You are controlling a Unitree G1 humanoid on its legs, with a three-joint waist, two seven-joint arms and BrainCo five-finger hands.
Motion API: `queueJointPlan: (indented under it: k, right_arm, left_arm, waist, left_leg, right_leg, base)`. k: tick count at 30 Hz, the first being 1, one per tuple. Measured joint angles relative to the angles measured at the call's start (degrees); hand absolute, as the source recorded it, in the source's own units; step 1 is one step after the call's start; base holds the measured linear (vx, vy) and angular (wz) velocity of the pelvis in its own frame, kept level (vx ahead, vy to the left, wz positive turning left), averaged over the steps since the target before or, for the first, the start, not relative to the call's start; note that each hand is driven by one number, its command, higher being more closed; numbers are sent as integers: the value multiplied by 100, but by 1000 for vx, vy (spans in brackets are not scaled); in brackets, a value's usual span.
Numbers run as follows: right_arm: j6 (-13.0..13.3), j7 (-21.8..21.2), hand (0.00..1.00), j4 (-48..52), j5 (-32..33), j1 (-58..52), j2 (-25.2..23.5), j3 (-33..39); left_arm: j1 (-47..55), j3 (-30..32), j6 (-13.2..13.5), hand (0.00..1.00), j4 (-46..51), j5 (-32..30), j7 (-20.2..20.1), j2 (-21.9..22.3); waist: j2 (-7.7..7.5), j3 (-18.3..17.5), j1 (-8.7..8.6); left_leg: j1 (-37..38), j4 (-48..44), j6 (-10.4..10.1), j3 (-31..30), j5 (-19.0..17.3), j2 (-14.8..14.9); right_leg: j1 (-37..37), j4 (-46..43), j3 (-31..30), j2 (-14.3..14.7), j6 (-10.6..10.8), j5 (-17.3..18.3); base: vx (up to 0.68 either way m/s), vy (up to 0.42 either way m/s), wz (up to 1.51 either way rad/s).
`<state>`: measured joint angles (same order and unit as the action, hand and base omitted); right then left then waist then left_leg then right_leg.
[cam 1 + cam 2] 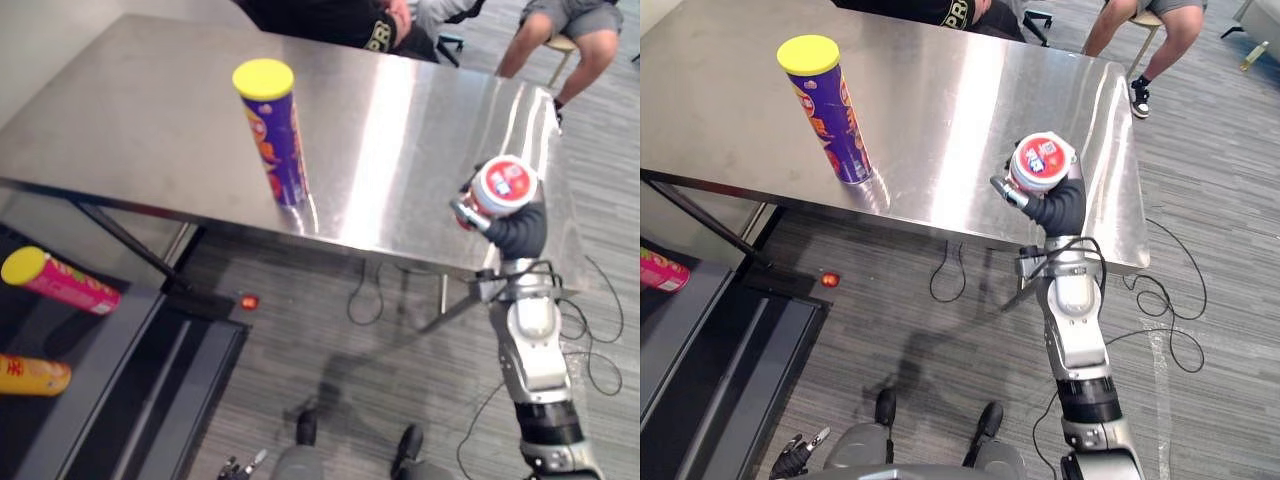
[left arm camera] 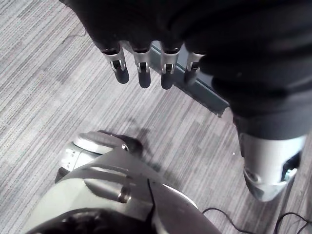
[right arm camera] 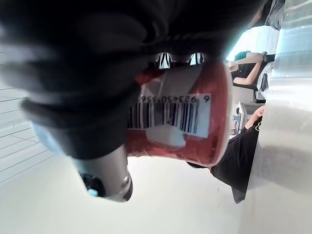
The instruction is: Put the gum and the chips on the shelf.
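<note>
Gum tub [image 1: 1043, 160]: held in the right hand [image 1: 1060, 208] over the table's [image 1: 120, 110] near right edge, white lid up. In the right wrist view the fingers are clamped round its red wall.

Step in hand, as judged: carrying the tub to the shelf [image 1: 95, 400], which sits low on the robot's left, below table height. Recommendations:
- Clear the table edge before lowering.
- Keep the tub upright and the clamp firm; the wall is smooth.
- Set it on a bare part of the shelf, apart from the pink can [image 1: 60, 280] and the yellow can [image 1: 30, 375] standing there.

Pose: the right forearm reaches forward, the wrist bent toward the table. The left hand [image 2: 141, 68] hangs over the floor, fingers relaxed, slightly apart, holding nothing.

Farther out, the chips can [image 1: 272, 130] stands upright on the table, well apart from the tub, untouched. Seated people [image 1: 570, 30] are beyond the far edge.
</note>
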<state>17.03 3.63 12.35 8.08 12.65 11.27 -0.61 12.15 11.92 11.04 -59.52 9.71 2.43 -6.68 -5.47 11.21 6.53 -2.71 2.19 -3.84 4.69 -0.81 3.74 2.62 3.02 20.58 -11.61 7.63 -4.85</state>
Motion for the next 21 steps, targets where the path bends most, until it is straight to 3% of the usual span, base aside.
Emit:
queueJointPlan:
  k: [5,8,11,13,16,19,21]
  right_arm:
    - [29,-170,100,202,200,-505,-18,0]
    - [44,-474,100,769,585,-1369,-109,-109]
    - [73,-581,100,792,807,-1563,-109,-164]
    - [74,-609,100,786,860,-1564,-110,-258]
    - [81,-621,100,570,887,-1380,-113,-613]
    - [81,-532,100,330,887,-1134,-105,-771]
    - [70,-512,100,275,867,-961,-105,-765]
  left_arm:
    - [50,33,2,0,-96,-153,-1,-10]
    - [82,95,-4,0,-200,-162,-7,-11]
    - [99,92,-34,0,-211,-186,-7,-19]
    - [99,92,-35,0,-216,-183,-7,-15]
    - [82,81,-27,0,-195,-137,-17,7]
    - [2,-44,-31,0,-194,-129,-12,53]
    - [28,11,-53,0,-219,-123,-7,152]
  waist:
    - [-27,-288,-76]
    - [-22,-364,-155]
    - [-12,-364,-285]
    - [-3,-359,-272]
    - [103,-311,-262]
    - [297,-276,-173]
    - [435,-238,-99]
  left_leg:
    - [107,63,1,95,1,-3]
    - [323,46,-16,97,-61,6]
    - [411,-77,-10,106,-107,-5]
    - [388,-183,-18,76,-138,-2]
    - [13,-561,-43,-308,-202,70]
    - [-501,-593,-170,-1020,-24,128]
    - [-614,-290,-41,-587,-27,373]
  right_leg:
    - [-15,1,-93,2,0,0]
    - [-229,-21,-90,-1,15,30]
    - [-183,-444,-142,-89,24,246]
    - [-188,-587,-137,-120,26,330]
    - [-247,-616,194,-93,-13,380]
    - [-219,-637,983,16,-155,479]
    - [-195,-703,1376,116,-293,548]
  base:
    - [-4,-4,-8]
    - [10,0,-2]
    - [-33,12,-4]
    - [-76,-4,9]
    - [-140,-61,60]
    - [-133,-99,116]
    - [-124,-113,116]
